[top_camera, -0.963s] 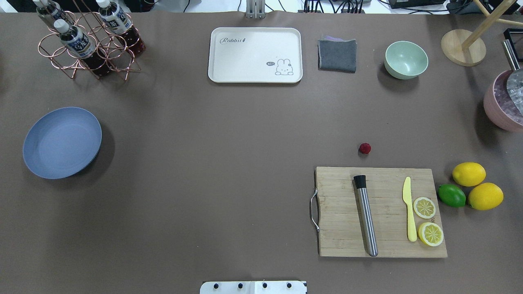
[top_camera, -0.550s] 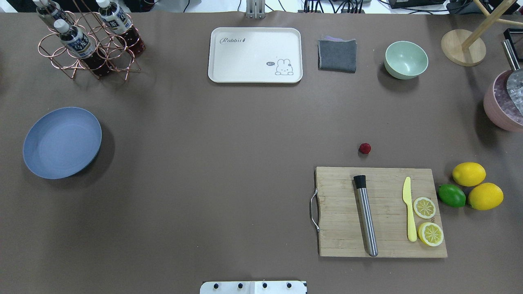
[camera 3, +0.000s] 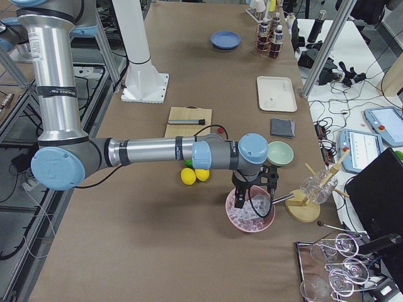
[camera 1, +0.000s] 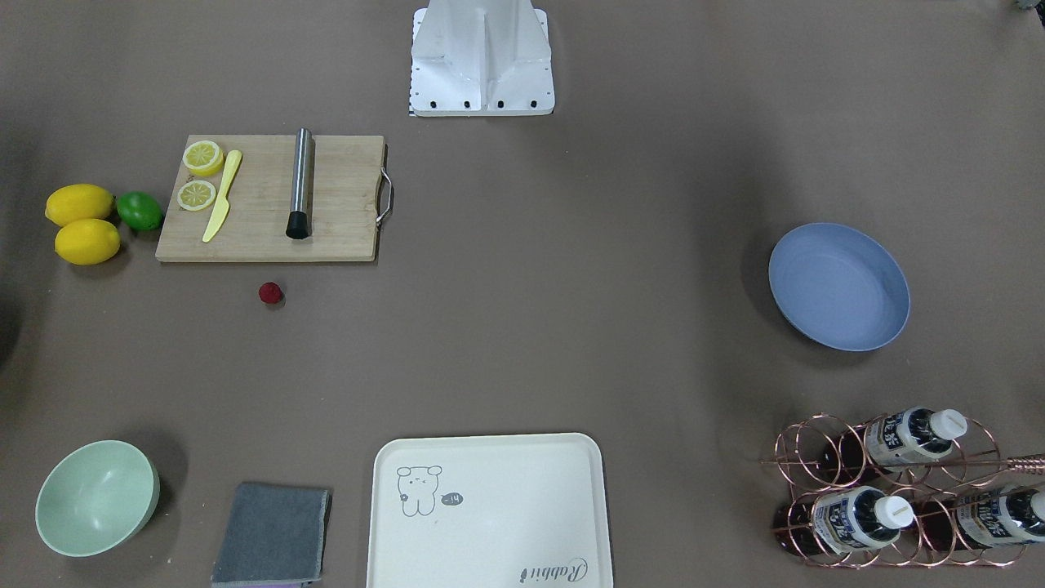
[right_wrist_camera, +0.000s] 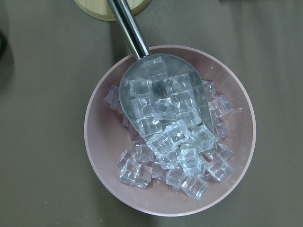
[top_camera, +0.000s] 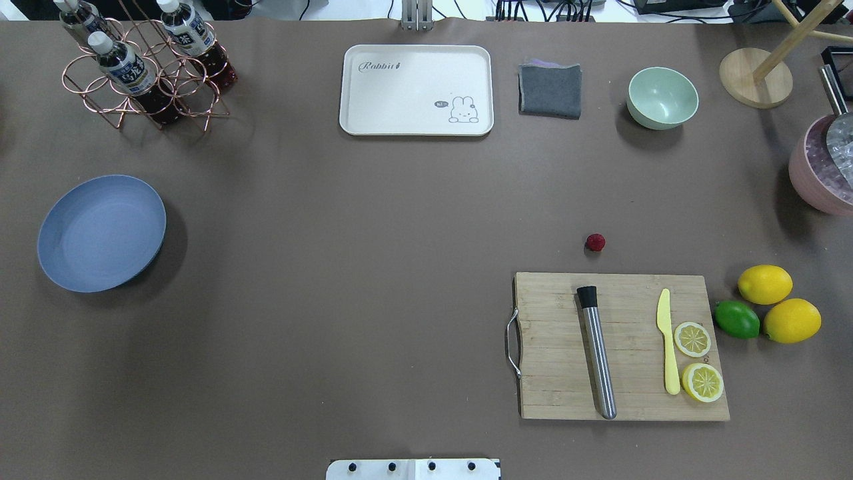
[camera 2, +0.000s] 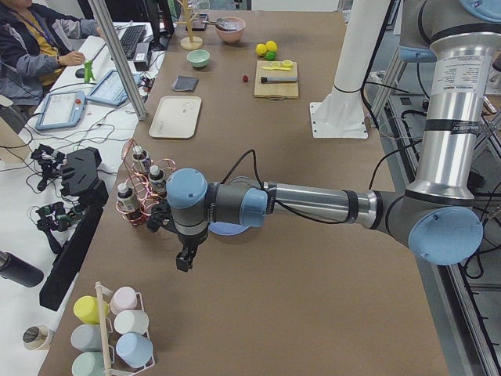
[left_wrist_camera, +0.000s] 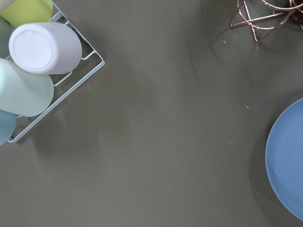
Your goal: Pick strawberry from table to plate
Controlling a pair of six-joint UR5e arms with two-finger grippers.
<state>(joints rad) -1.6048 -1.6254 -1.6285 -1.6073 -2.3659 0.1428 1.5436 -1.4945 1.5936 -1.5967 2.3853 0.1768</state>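
Note:
The strawberry is a small dark red berry lying on the bare brown table, just beyond the cutting board's far edge; it also shows in the front view as the strawberry. The empty blue-grey plate sits far off at the table's left side. My left gripper hangs past the plate at the table's left end, and the plate's rim shows in its wrist view. Over the pink ice bowl hangs my right gripper. Both grippers are open.
A wooden cutting board holds a muddler, a yellow knife and lemon slices. Two lemons and a lime lie to its right. A cream tray, grey cloth, mint bowl and bottle rack line the far edge.

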